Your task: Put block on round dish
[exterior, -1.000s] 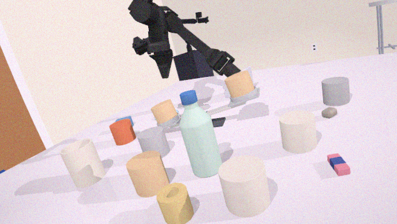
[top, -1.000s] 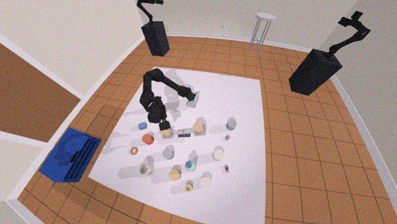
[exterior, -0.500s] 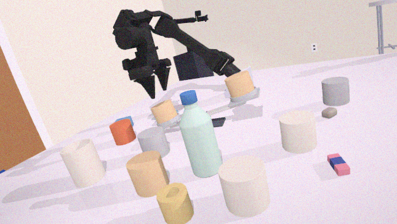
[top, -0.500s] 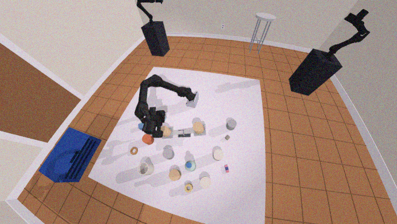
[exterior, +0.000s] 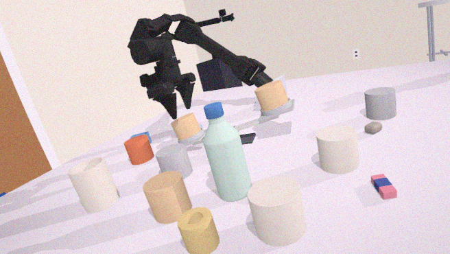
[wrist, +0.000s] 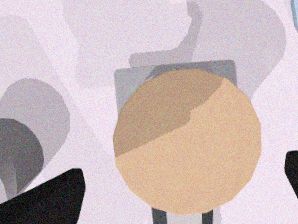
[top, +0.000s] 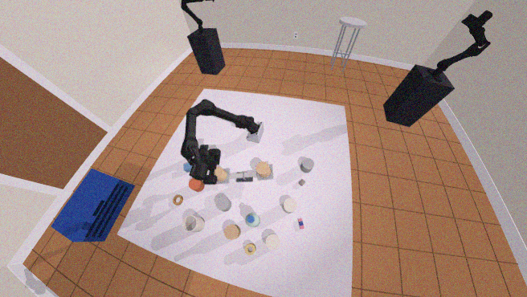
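Observation:
My gripper (top: 206, 178) (exterior: 182, 113) (wrist: 185, 172) is open and empty, pointing down just above the left tan cup (top: 221, 173) (exterior: 186, 127) (wrist: 200, 155). In the wrist view its fingers lie on either side of this cup, with the gap wider than the cup. The right tan cup (top: 263, 169) (exterior: 271, 95) stands on the other end of the balance (top: 251, 174) (exterior: 247, 124). That end looks higher in the exterior view. No block shows; both cups cover their pans. A light blue edge at the wrist view's upper right may be the dish (wrist: 295, 16); the arm hides it in the top view.
A red cylinder (top: 196, 185) (exterior: 138, 149) and a blue block (top: 187, 167) (exterior: 142, 134) stand left of the balance. A grey cylinder (top: 222, 201) (exterior: 174, 160) (wrist: 17, 150) and a tall green bottle (top: 252, 219) (exterior: 228, 161) stand in front. Several other cylinders stand around.

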Action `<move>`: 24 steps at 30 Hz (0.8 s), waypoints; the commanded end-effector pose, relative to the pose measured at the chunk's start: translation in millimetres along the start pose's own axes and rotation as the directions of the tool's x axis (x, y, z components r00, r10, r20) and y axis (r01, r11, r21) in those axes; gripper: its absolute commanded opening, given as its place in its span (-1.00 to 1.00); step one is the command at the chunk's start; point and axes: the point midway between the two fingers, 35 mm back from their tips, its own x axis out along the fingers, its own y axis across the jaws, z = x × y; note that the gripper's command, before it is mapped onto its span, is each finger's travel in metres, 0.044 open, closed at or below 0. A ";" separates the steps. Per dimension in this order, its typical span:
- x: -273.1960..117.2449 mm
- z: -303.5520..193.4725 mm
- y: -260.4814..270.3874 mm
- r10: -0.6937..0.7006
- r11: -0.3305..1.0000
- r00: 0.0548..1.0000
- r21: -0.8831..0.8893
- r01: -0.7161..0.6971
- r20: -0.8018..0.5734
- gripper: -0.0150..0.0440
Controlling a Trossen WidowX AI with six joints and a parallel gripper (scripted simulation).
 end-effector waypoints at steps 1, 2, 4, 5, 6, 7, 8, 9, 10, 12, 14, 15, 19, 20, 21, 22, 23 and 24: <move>8.6 0.3 -1.5 -0.008 1.000 1.000 -0.004 0.008 0.001 1.00; 10.2 0.3 -1.4 -0.008 1.000 1.000 -0.004 0.008 0.001 1.00; 13.5 0.4 -1.2 -0.008 1.000 1.000 -0.004 0.008 0.001 1.00; 15.1 0.4 -1.2 -0.008 1.000 1.000 -0.004 0.008 0.001 1.00; 16.7 0.4 -1.1 -0.008 1.000 1.000 -0.004 0.008 0.001 1.00; 18.3 0.4 -1.1 -0.008 1.000 1.000 -0.004 0.008 0.001 1.00; 19.9 0.4 -1.1 -0.008 1.000 1.000 -0.004 0.008 0.001 1.00; 21.5 0.4 -1.0 -0.008 1.000 1.000 -0.004 0.008 0.001 1.00; 23.1 0.5 -1.0 -0.008 1.000 1.000 -0.004 0.008 0.001 1.00; 26.3 0.5 -1.0 -0.008 1.000 1.000 -0.004 0.008 0.001 1.00; 29.5 0.5 -1.1 -0.008 1.000 1.000 -0.004 0.008 0.001 1.00; 31.2 0.5 -1.1 -0.008 1.000 1.000 -0.004 0.008 0.001 1.00; 37.6 0.6 -1.4 -0.008 1.000 1.000 -0.004 0.008 0.002 1.00; 39.2 0.6 -1.5 -0.008 1.000 1.000 -0.004 0.008 0.002 1.00; 40.8 0.6 -1.6 -0.008 1.000 1.000 -0.003 0.008 0.002 1.00; 42.3 0.6 -1.7 -0.008 1.000 1.000 -0.003 0.008 0.002 1.00; 43.9 0.7 -1.8 -0.008 1.000 1.000 -0.003 0.008 0.002 1.00; 45.5 0.7 -1.9 -0.008 1.000 1.000 -0.003 0.008 0.002 1.00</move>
